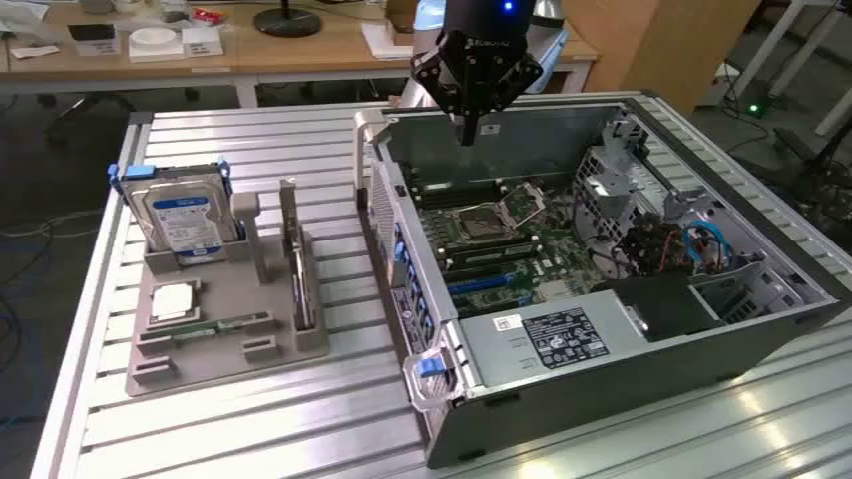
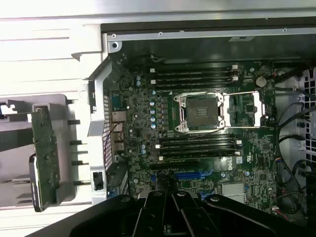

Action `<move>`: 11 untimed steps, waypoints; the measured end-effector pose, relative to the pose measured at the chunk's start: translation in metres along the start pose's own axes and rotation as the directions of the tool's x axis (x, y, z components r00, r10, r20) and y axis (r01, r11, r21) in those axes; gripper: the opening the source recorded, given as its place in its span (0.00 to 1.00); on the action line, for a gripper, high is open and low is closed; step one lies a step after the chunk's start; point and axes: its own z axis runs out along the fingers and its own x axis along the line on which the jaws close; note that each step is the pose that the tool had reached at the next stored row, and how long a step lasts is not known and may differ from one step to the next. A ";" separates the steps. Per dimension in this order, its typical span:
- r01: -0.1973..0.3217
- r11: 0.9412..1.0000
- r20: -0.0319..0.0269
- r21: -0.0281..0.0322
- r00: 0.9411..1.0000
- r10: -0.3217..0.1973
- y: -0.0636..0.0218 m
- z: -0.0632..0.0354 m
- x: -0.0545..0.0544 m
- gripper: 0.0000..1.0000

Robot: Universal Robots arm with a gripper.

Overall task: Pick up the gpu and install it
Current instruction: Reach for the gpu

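The gpu [image 1: 295, 261] is a thin dark card standing on edge in a slot of the grey holder [image 1: 219, 354] on the exterior view's left. In the wrist view the gpu [image 2: 46, 153] is seen edge-on beside the case wall. My gripper [image 1: 469, 132] hangs shut and empty over the inside of the open computer case [image 1: 639, 371], well apart from the card. Its black fingers [image 2: 159, 207] meet over the motherboard [image 2: 197, 158].
A silver hard drive with a blue label [image 1: 183, 222] stands at the holder's far end. A chip [image 1: 175, 299] and a green memory stick [image 1: 213, 326] lie in the holder. The motherboard carries an open CPU socket [image 2: 200, 112]. Cables and a drive cage [image 1: 665, 239] fill the case's right side.
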 end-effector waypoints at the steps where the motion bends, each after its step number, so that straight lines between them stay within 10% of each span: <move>1: 0.000 1.000 0.000 0.000 1.000 0.000 0.0000 0.0000 0.000 0.10; 11: 0.000 1.000 0.000 0.000 1.000 0.000 -0.0001 0.0000 0.001 0.10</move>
